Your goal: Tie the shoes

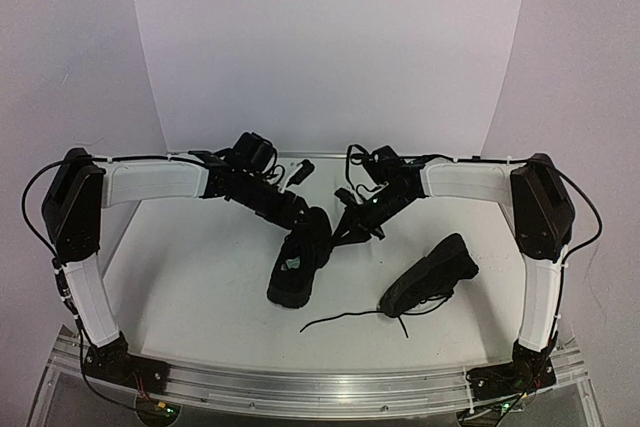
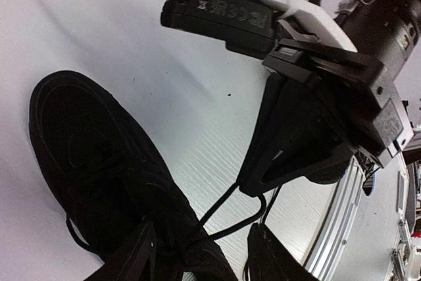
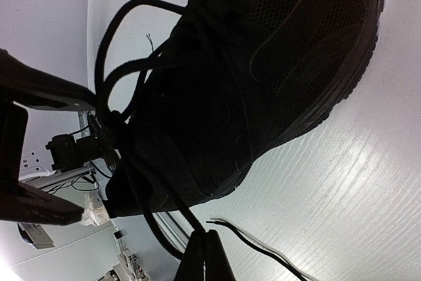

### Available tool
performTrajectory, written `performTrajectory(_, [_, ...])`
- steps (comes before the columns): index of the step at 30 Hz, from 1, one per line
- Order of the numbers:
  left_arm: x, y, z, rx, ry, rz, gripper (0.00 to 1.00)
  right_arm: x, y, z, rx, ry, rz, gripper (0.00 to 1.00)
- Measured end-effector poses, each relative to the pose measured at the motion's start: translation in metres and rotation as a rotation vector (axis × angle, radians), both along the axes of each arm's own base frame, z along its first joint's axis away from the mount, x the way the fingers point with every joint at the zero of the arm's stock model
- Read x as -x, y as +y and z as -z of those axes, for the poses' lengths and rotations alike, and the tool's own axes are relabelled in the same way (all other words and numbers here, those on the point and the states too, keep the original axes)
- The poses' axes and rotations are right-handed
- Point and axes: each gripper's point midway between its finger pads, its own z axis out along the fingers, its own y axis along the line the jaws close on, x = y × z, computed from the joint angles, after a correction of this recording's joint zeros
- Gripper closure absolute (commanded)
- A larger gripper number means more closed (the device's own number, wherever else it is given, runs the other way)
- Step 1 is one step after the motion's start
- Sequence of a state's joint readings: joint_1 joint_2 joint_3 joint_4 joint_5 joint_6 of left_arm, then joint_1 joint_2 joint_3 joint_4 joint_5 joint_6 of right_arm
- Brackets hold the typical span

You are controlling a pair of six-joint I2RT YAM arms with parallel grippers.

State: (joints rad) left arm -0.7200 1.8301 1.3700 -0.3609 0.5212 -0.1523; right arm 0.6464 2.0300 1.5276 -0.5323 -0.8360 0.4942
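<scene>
**Two black sneakers on the table, one lace trailing loose**

The shoes are an all-black low-top pair with black soles and thin black laces. The centre shoe (image 1: pixel 296 272) sits upright on its sole, heel toward the near edge and toe pointing away. A pale label (image 1: pixel 291 263) shows inside its opening. Its laces (image 3: pixel 122 51) rise off the tongue in loops, bunched above the opening; whether there is a knot cannot be told. The right shoe (image 1: pixel 432 273) lies well apart from it, slantwise. Its loose lace (image 1: pixel 345 319) snakes flat across the table from the near-left end, untied.
</scene>
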Motion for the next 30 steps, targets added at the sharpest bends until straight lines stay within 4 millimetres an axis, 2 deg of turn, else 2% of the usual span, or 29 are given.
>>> performTrajectory(10, [-0.011, -0.005, 0.01, -0.023, 0.052, -0.052, 0.56, 0.0, 0.0, 0.0, 0.001, -0.001, 0.001, 1.0])
performTrajectory(20, [-0.016, 0.004, 0.022, -0.103, 0.088, -0.108, 0.54, 0.0, 0.0, 0.0, 0.001, -0.001, 0.0, 1.0])
performTrajectory(30, [-0.028, -0.003, 0.02, -0.109, 0.092, -0.122, 0.65, 0.0, 0.0, 0.0, 0.001, -0.001, 0.001, 1.0])
